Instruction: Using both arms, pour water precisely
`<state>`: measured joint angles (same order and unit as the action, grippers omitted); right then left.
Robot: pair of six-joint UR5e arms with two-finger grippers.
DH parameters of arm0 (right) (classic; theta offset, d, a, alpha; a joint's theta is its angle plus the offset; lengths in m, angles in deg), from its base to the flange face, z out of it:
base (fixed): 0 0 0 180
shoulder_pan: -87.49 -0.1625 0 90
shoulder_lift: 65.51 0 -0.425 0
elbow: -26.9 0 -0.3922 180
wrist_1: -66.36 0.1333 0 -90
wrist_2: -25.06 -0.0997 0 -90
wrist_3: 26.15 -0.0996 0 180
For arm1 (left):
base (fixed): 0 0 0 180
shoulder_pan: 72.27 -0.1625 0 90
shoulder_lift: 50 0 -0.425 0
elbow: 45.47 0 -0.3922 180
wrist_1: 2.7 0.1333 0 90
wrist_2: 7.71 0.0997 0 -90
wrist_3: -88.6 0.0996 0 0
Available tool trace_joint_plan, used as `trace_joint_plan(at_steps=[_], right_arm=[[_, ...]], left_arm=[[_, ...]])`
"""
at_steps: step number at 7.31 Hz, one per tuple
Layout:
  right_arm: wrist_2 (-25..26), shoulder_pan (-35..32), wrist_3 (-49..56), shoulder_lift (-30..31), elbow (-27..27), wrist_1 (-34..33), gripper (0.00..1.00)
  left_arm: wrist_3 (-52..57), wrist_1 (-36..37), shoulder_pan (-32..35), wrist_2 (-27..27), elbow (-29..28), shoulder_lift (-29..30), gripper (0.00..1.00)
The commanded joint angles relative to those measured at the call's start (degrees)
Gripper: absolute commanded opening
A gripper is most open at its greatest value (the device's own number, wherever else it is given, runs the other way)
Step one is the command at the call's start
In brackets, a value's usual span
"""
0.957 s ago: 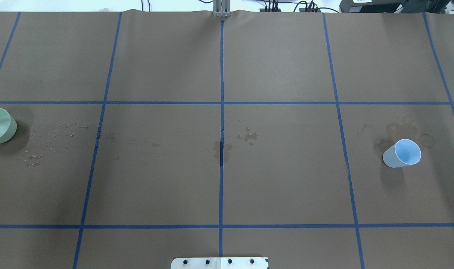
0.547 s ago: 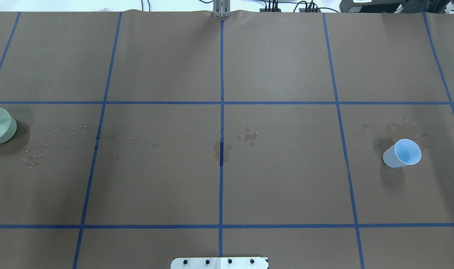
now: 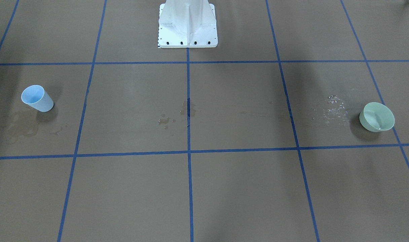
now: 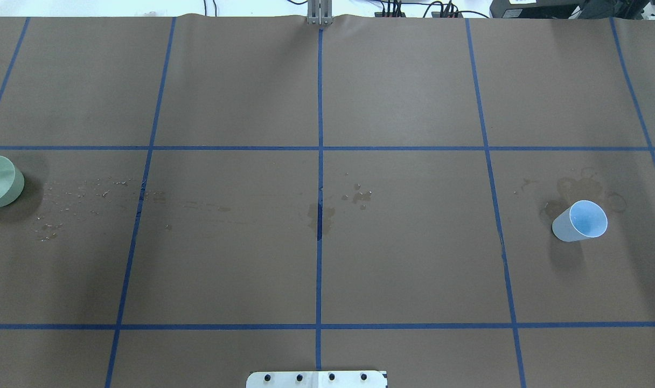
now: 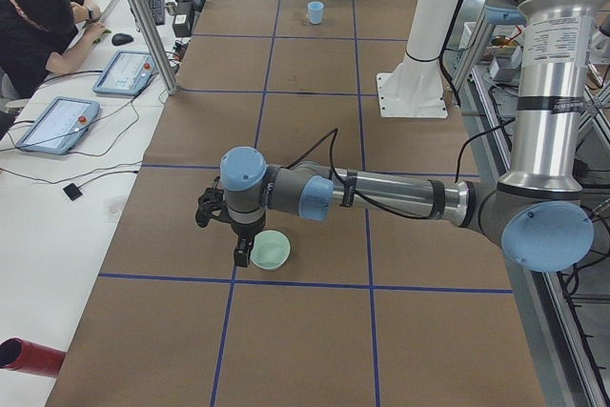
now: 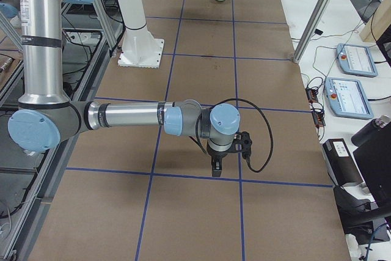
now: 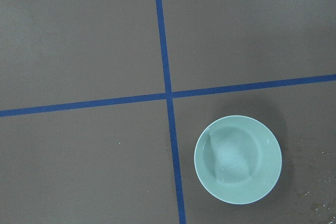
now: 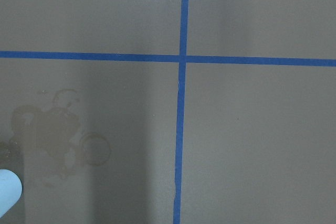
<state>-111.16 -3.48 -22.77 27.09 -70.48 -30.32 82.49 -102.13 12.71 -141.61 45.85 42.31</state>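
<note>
A pale green bowl (image 7: 270, 174) holds clear water (image 7: 231, 156), seen as faint ripples. It stands at the table's left end (image 4: 15, 191), on the right in the front view (image 3: 367, 124). A light blue cup (image 4: 580, 221) stands at the right end (image 3: 37, 98); its edge shows in the right wrist view (image 8: 8, 190). My left gripper (image 5: 240, 253) hangs well above the bowl's level. My right gripper (image 6: 217, 166) hangs high over the right end. Both show only in side views, so I cannot tell if they are open or shut.
Spilled droplets (image 4: 74, 191) lie next to the bowl, and dried brownish stains (image 8: 52, 135) lie by the cup and at mid-table (image 4: 322, 215). The white pedestal (image 3: 187, 23) stands at the robot's edge. An operator (image 5: 38, 30) sits at the side bench with tablets.
</note>
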Motion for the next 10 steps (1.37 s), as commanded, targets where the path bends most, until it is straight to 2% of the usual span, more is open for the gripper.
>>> trace_joint_plan(at_steps=[1, 2, 6, 9, 10], right_arm=[[-0.1, 0.0, 0.0, 0.0, 0.0, 0.0, 0.99], [-0.1, 0.0, 0.0, 0.0, 0.0, 0.0, 0.99], [0.0, 0.0, 0.2, 0.0, -0.4, 0.1, 0.99], [0.0, 0.0, 0.3, 0.0, -0.3, 0.1, 0.99], [0.1, 0.0, 0.4, 0.0, -0.3, 0.1, 0.99]], left_arm=[[-11.5, -21.8, -2.5, 0.1, -14.3, 1.0, 1.00], [-17.2, -29.3, -4.5, 0.2, -18.6, 1.2, 1.00], [-20.3, -29.6, -13.1, 0.0, -19.3, 1.0, 1.00], [-20.3, -30.0, -14.5, -0.1, -19.3, -0.6, 1.00], [-20.6, -29.6, -14.6, -0.2, -19.4, -0.8, 0.74]])
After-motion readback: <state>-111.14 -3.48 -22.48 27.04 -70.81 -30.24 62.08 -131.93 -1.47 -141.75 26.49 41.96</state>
